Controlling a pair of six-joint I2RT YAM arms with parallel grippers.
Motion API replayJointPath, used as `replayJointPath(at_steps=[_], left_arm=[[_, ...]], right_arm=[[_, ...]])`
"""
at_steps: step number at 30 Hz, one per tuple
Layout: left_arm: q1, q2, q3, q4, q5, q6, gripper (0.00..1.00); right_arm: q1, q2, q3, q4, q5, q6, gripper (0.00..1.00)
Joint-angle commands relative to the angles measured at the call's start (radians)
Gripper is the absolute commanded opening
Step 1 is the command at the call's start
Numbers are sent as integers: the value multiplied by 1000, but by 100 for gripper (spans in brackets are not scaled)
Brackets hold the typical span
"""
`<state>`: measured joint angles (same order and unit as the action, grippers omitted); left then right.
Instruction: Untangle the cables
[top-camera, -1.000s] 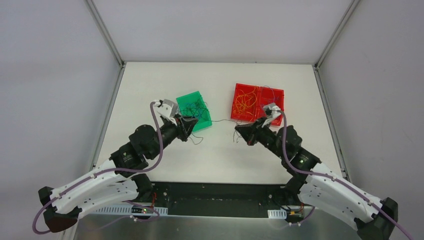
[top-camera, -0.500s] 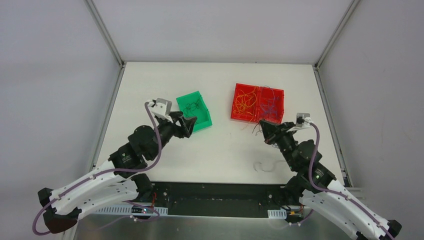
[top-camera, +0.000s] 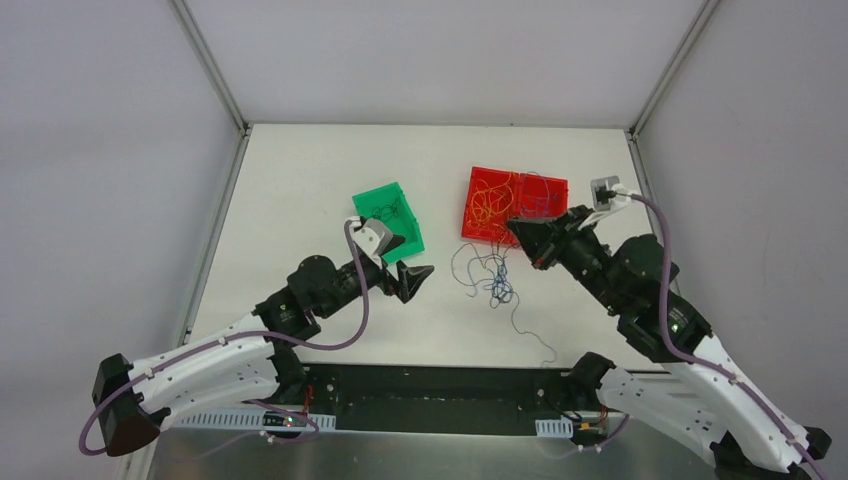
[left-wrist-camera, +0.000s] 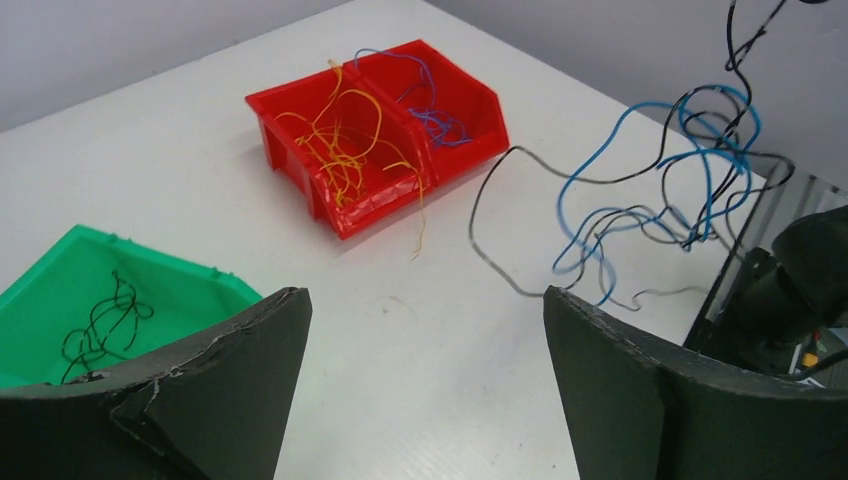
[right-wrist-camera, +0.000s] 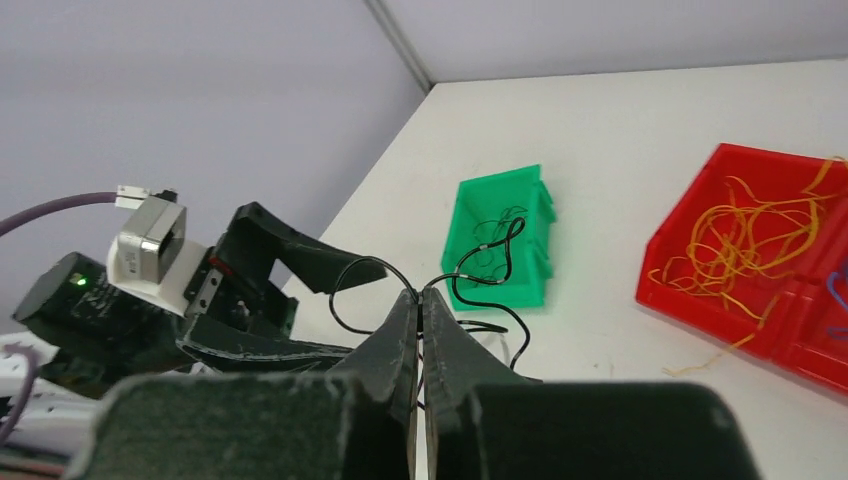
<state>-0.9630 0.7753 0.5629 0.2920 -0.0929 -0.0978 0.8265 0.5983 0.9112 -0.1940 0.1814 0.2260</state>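
A tangle of thin blue and black cables (top-camera: 495, 282) hangs from my right gripper (top-camera: 515, 228), which is shut on a black strand (right-wrist-camera: 487, 247) at its tips (right-wrist-camera: 420, 293). The lower strands trail onto the table toward the near edge. My left gripper (top-camera: 415, 278) stands open just left of the tangle, with nothing between its fingers (left-wrist-camera: 425, 295). In the left wrist view the blue and black cables (left-wrist-camera: 690, 238) dangle beyond the right finger, apart from it.
A green bin (top-camera: 405, 243) (left-wrist-camera: 150, 258) (right-wrist-camera: 500, 285) with black strands sits behind the left gripper. A red two-part bin (top-camera: 480, 238) (left-wrist-camera: 375, 210) (right-wrist-camera: 720, 320) holds orange strands on its left side and blue ones on its right. The frame posts stand at the far corners.
The left gripper opened, left the green bin and moved right toward the table's middle. The right gripper rose and moved back toward the red bin, with the tangle now hanging beneath it.
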Motion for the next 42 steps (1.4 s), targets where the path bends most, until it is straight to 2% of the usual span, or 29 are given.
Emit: replayJointPath(at_steps=[1,7,13,18,22,23,25,26,29,32,35,37,42], left_arm=[[-7,-40,-78,295,141,79,89],[-6,-46,-129,420,221,89,88],[-7,17,-81,367,389,113,86],[-7,64,-63,356,298,132,82],[-7,102,-59,397,278,147,78],[-7,111,-53,403,264,153,75],[-6,137,-44,413,253,157,59],[-5,154,-35,411,265,156,57],[-6,207,-11,403,332,161,61],[-6,224,-5,427,313,155,62],[-6,179,-48,502,297,151,61],[-5,128,-62,491,318,155,61],[-4,70,-81,486,281,174,52]], right_arm=[[0,126,128,-104,-202,3,0],[1,254,231,-119,-323,16,0],[2,330,311,-154,-380,18,0],[2,357,342,-164,-418,20,0],[5,365,349,-162,-474,15,0],[6,366,347,-162,-483,11,0],[7,370,347,-167,-488,9,0],[7,371,348,-170,-488,6,0],[9,379,359,-177,-484,7,0],[8,394,378,-189,-495,17,0],[10,411,386,-215,-501,21,0],[11,413,374,-215,-500,15,0],[11,426,347,-196,-546,10,0]])
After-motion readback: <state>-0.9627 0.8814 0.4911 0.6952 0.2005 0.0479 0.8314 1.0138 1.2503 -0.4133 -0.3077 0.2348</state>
